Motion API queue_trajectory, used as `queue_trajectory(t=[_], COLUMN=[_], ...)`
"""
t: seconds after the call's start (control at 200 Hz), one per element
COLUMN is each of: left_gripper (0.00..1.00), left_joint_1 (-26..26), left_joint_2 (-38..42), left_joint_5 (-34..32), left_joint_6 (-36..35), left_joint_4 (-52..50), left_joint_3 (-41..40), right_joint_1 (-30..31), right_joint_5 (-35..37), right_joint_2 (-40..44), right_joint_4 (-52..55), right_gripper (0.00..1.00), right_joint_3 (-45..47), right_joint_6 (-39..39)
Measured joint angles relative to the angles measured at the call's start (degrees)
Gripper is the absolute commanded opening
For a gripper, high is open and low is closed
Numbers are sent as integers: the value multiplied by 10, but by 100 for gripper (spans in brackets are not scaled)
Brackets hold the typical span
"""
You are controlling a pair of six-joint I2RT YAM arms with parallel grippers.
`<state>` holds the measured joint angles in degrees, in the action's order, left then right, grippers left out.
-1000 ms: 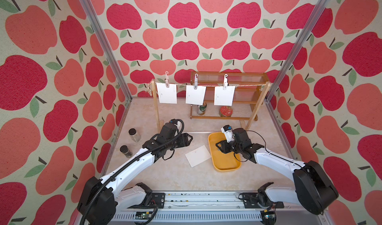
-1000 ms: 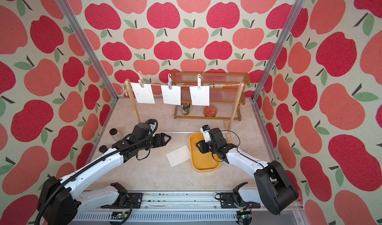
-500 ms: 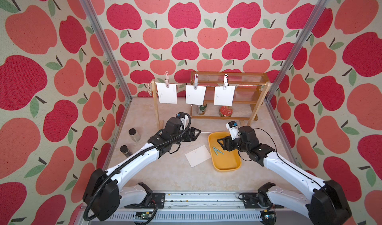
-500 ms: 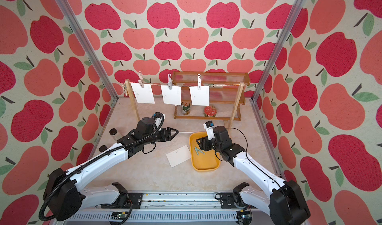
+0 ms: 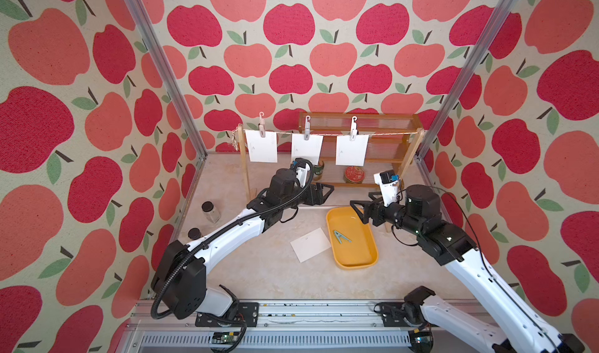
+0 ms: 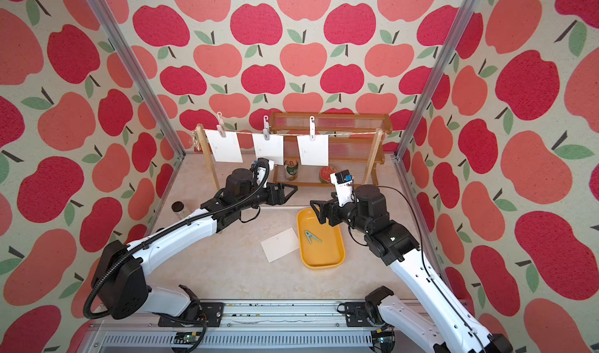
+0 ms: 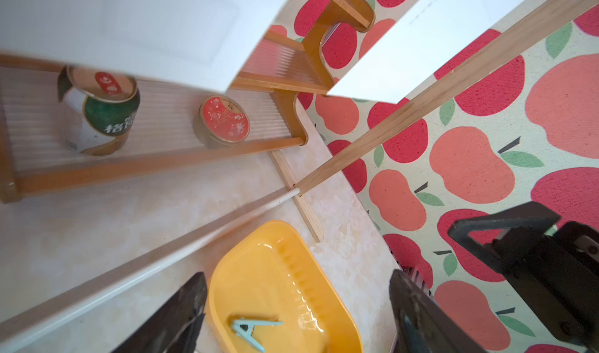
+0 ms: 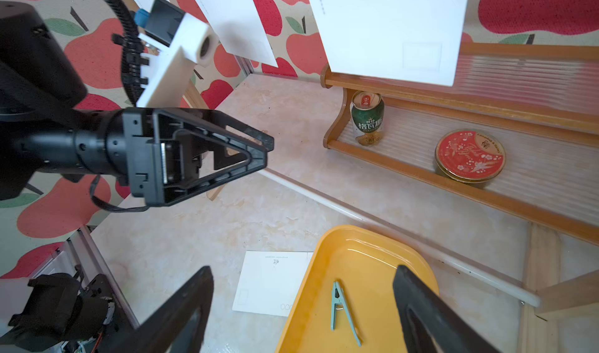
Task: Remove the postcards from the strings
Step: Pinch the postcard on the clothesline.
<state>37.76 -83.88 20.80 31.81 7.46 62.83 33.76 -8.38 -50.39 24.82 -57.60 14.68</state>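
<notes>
Table (image 5: 259,270), string (image 5: 389,134) across wooden posts: three postcards (image 5: 306,145) hang pinned, and a fourth postcard (image 5: 310,245) lies flat beside the yellow tray (image 5: 356,254). Left end effector (image 5: 324,192), right end effector (image 5: 358,210) — both wide open, empty, below the hanging cards. Step, judged: approach to the next card — one to hold the card, the other to squeeze its clothespin (image 5: 354,131).

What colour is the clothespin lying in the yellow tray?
Pale teal; the small plastic clothespin shows best in the right wrist view.
</notes>
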Motion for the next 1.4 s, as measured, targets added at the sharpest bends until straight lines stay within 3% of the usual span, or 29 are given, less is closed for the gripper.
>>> queue_trajectory(t=[0.335,0.72,0.86,1.04,1.156,1.316,1.396], left_gripper=[90,87,72,45,35,5,0], left_joint_1=[-3,-22,-20,-10,-2,5,5], left_joint_2=[-81,-176,-186,-185,-183,-157,-138], left_joint_5=[13,50,82,111,119,124,125], left_joint_6=[17,33,32,28,26,17,10], left_joint_4=[79,164,197,224,223,209,196], left_joint_3=[80,147,158,163,162,145,140], right_joint_1=[0,0,0,0,0,0,0], right_joint_5=[-39,-63,-63,-63,-61,-56,-57], right_joint_2=[-1,-8,-11,-11,-11,-11,-14], right_joint_4=[59,75,79,79,79,78,79], right_gripper=[99,98,97,97,97,96,96], right_joint_3=[-116,-139,-139,-139,-139,-139,-140], right_joint_6=[-5,-18,-23,-25,-25,-26,-27])
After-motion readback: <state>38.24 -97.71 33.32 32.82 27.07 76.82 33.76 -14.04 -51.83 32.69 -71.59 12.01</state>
